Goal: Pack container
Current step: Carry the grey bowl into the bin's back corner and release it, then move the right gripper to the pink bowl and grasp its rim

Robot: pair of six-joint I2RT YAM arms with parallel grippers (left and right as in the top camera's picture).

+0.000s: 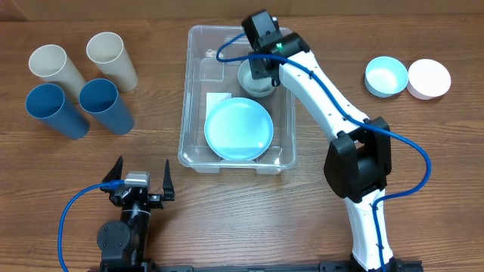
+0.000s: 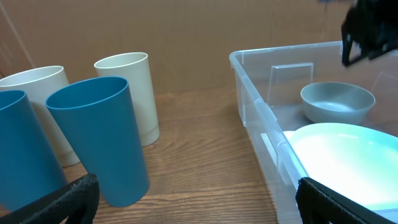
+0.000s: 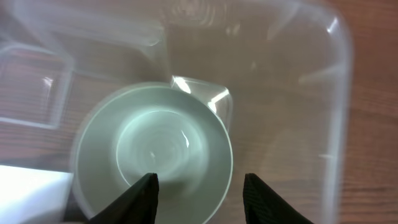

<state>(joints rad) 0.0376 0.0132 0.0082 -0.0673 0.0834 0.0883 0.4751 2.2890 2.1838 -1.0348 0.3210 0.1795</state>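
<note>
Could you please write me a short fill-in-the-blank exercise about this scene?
The container holds a plate and a ___.
Left of it stand ___ cups.
The jaws of the left gripper are ___.
Missing: bowl; four; open.

In the container (image 1: 186,98), a plate (image 1: 239,128) lies toward the near side, with a bowl (image 1: 257,81) behind it. Four cups (image 1: 99,106) stand on the worktop (image 1: 249,211) to its left; two more bowls (image 1: 386,76) sit well to the right.
</note>
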